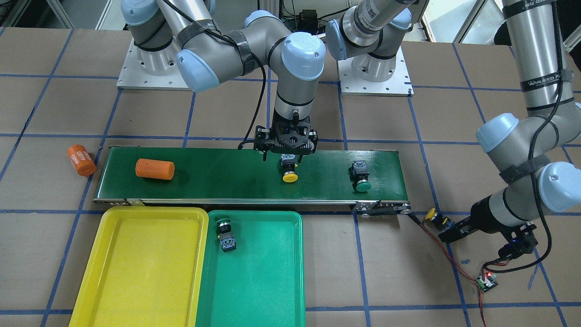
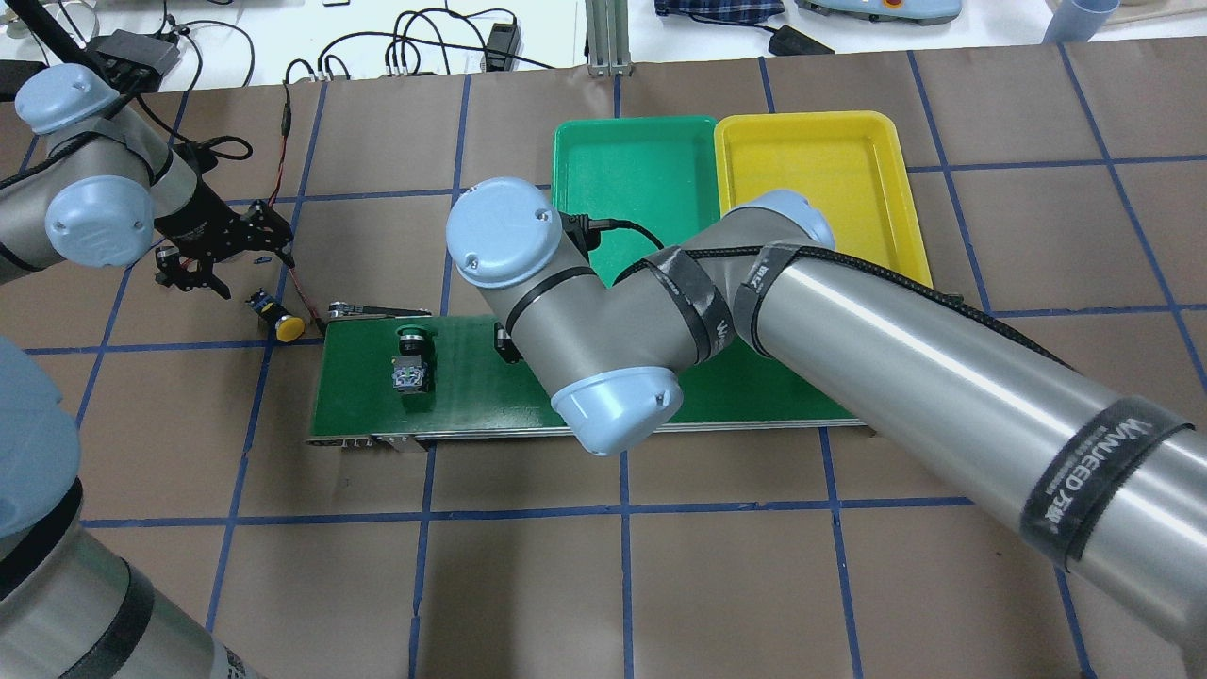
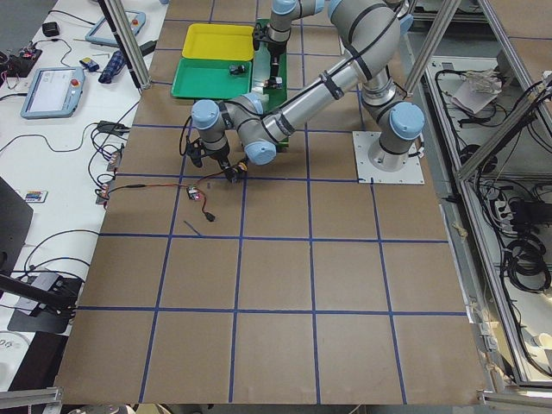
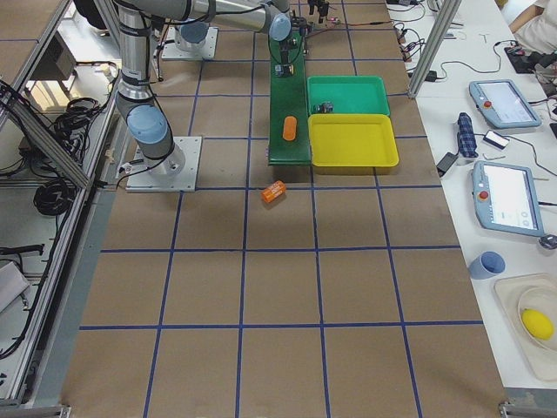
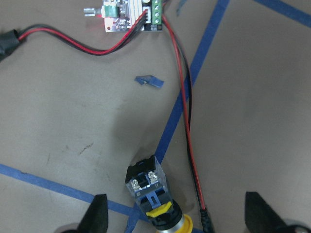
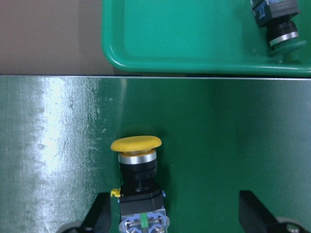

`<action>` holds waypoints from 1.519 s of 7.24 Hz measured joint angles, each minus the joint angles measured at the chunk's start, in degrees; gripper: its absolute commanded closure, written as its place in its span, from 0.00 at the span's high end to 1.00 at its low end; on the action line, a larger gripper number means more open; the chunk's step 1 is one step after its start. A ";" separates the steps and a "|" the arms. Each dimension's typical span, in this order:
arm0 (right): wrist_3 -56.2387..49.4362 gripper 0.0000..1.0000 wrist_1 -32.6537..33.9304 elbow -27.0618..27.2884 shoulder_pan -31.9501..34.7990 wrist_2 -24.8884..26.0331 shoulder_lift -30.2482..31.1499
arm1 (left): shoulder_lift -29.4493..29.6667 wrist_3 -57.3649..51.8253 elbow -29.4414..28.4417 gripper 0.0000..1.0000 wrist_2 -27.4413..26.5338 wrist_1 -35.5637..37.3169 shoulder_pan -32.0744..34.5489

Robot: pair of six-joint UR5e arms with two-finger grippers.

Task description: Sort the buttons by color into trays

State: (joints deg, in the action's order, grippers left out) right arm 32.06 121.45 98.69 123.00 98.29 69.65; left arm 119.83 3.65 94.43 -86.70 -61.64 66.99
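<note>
Looking down on a table [image 1: 454, 113] papered in brown and ruled into squares by blue tape, with two arm bases bolted to grey plates at the robot's edge. Lying across the middle, a long dark-green conveyor belt [image 1: 218, 181]; set side by side and touching, just beyond it on the operators' side, a yellow tray [image 1: 136, 272] and a green tray [image 1: 268, 281]. Carried on the belt: an orange cylinder [image 1: 155, 169] on its side, a yellow-capped button [image 1: 289, 170] and, further towards the left arm's end, a green-capped button [image 1: 361, 177], both lying cap towards the trays. Hovering low over that yellow one, right jaws apart, one to each side of its black body (nearer on one side, contact not clear). Resting in the green tray near its belt-side rim, a second green-capped button [image 1: 225, 236].

Off the belt's end, on bare paper over a tape line, a second yellow-capped button [image 1: 436, 218], flanked by left jaws apart and low over the table. Close by, a red and black wire pair [image 5: 187, 121] leading to a small circuit board [image 1: 486, 281] with a red light, plus a scrap of blue tape [image 5: 149, 81]. Past the belt's other end, on the table, a second orange cylinder [image 1: 81, 160]. Around it all: aluminium frame posts, cables, and a white side bench [image 4: 531, 261] bearing teach pendants [image 4: 503, 103]
</note>
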 measured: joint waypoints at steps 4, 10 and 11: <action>-1.98 0.86 1.81 3.35 -1.71 -1.03 -0.03 | 1.36 0.53 2.04 0.00 0.03 0.25 -2.02; -4.79 0.00 2.87 4.25 -3.16 -1.37 0.02 | -6.49 -6.13 -0.59 0.00 0.37 -6.46 -0.32; -7.40 0.00 2.85 4.09 -4.90 -1.19 0.83 | -9.92 -7.10 -0.72 0.00 0.35 -11.26 2.18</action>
State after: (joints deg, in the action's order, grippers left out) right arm 24.66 124.30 102.78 118.10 97.11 70.48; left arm 109.91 -3.45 93.70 -86.35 -72.90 69.18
